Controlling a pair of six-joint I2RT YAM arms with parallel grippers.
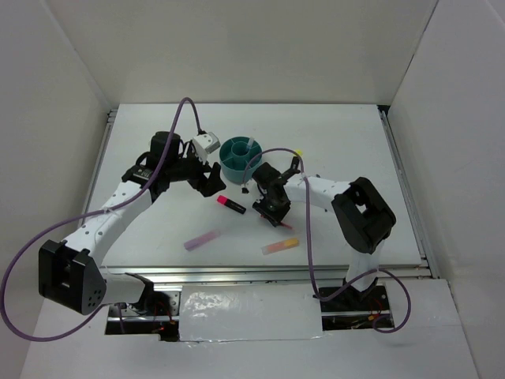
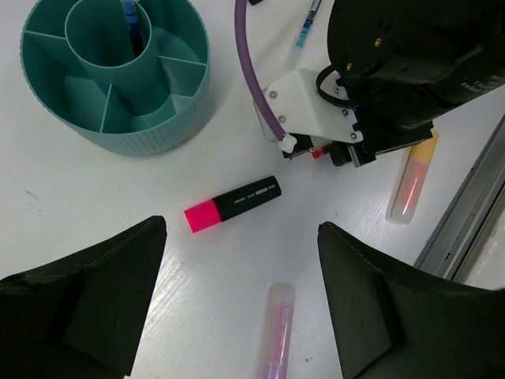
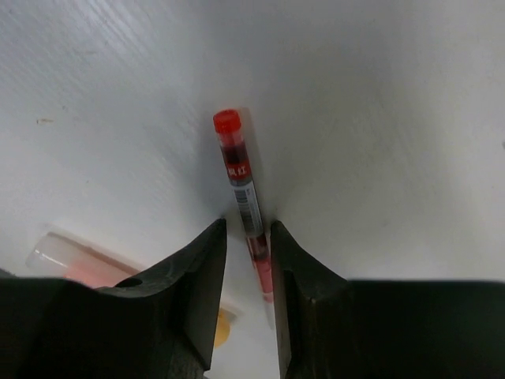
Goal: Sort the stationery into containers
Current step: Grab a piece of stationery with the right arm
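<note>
Two black fingers of the right gripper straddle the thin red pen with a clear barrel. The pen lies flat on the white surface, on the near side of the round teal plastic organizer and apart from it. The fingers are narrowed close to the barrel on either side. The gap is plainly visible, and they do not yet pinch it.

The pen's long axis runs almost straight out from the wrist, leaning a little left, and its red-capped end points away from the right gripper. The fingers sit across the barrel's lower half, so the grip is off-centre. To do this step well, I judge the fingers should close squarely across the barrel and lift slowly, watching that the free end does not droop. The pen should then be tipped upright before it enters a compartment.

The left gripper hangs wide open, holding nothing, above the black highlighter with a pink cap. It should keep out of the right arm's path to the organizer.
</note>
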